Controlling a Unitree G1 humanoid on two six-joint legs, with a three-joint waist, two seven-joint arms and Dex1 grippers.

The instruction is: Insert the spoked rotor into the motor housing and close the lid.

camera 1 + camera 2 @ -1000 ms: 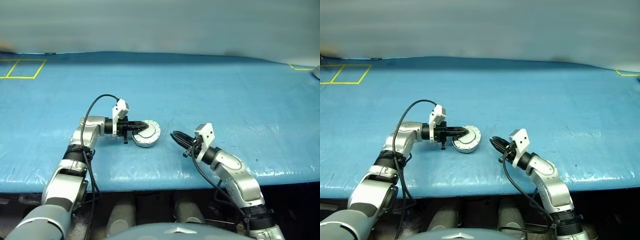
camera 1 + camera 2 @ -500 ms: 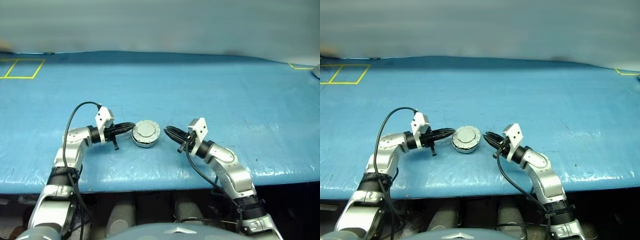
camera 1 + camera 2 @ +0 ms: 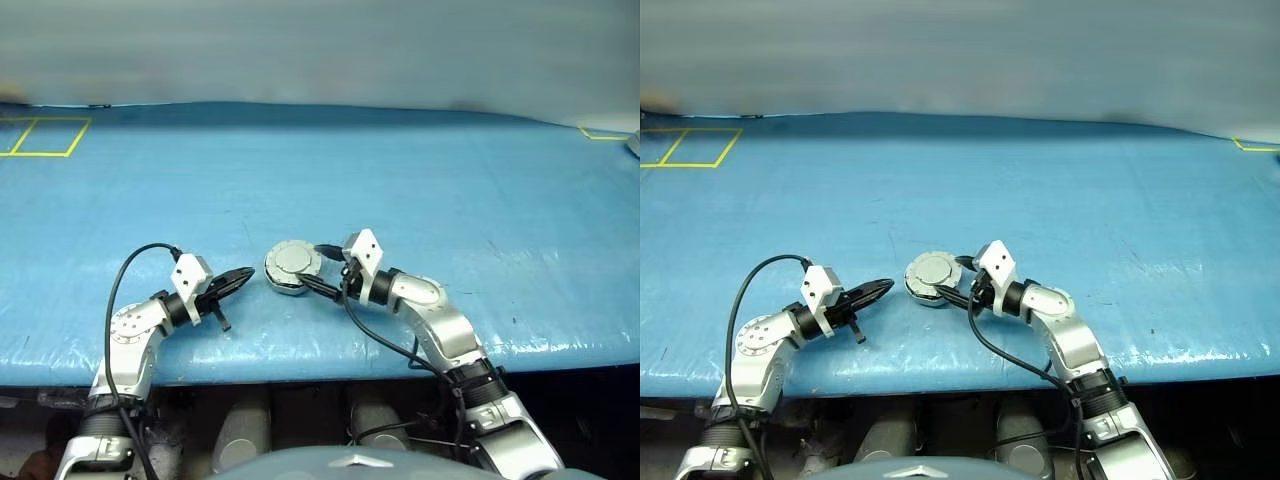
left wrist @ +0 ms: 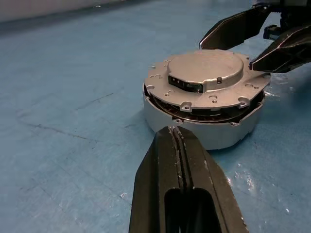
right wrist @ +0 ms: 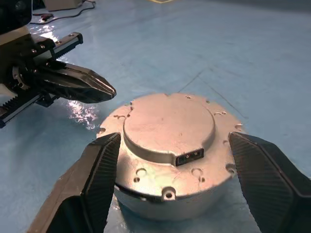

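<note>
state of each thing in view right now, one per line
lid: down over the housing, a thin gap showing at its edge
housing: upright on the table, rotor not visible
left end effector: shut, empty, short of the housing
right end effector: open, fingers either side of the housing
</note>
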